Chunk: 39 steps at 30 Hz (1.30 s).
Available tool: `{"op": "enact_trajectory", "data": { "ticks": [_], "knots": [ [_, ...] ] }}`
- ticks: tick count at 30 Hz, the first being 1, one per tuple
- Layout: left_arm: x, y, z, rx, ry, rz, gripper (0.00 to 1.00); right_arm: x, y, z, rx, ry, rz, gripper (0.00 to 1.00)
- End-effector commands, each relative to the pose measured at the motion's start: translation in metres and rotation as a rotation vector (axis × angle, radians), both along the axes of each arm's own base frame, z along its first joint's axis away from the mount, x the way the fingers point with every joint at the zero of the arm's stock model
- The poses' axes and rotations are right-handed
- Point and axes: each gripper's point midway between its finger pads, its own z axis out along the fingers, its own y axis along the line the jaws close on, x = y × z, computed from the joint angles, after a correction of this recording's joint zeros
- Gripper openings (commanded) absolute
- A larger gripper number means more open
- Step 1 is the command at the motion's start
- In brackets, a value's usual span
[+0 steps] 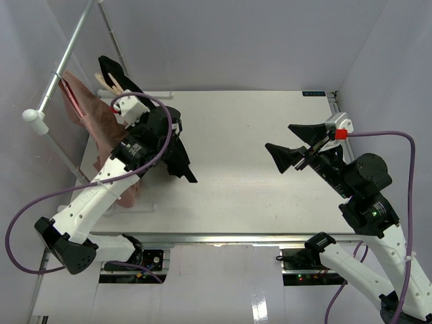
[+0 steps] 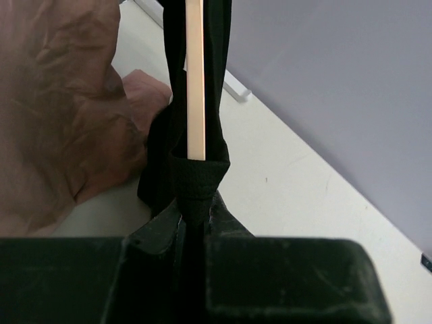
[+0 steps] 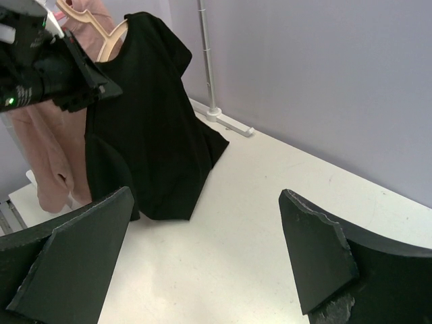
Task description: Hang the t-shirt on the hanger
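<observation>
One limp t-shirt (image 3: 152, 128) draped the stiff hanger (image 2: 195, 81) pinched in the left claw (image 2: 196, 229); right claw (image 3: 206, 216) gaped empty; hem looked graspable.

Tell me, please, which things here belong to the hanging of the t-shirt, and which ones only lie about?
Belong to the job:
- black t-shirt
- wooden hanger
- left pincer, closed on the hanger through the shirt's cloth
- grey rail

Only lying about:
- pink garment
</observation>
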Motion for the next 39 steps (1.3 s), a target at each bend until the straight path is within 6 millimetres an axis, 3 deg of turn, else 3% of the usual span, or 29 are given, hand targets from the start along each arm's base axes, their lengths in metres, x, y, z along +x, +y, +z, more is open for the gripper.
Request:
{"op": "enact_trajectory", "data": {
  "ticks": [1,3,12,25,39],
  "knots": [
    [0.028,0.032,0.03,-0.07,-0.081,0.068,0.0,-0.007,-0.004,0.018,0.014,-0.064,0.001,0.95],
    [0.038,0.035,0.029,-0.04,-0.064,0.081,0.0,-0.007,-0.006,0.017,0.009,-0.071,-0.009,0.95],
    [0.046,0.044,0.055,0.076,-0.084,0.113,0.0,-0.005,-0.006,0.011,-0.001,-0.064,-0.009,0.96],
    [0.058,0.073,0.092,0.171,-0.111,0.2,0.0,-0.011,-0.007,0.009,-0.011,-0.074,0.001,0.96],
    [0.069,0.1,0.067,0.109,-0.066,0.183,0.0,-0.015,-0.006,0.009,-0.014,-0.086,0.016,0.96]
  ]
}}
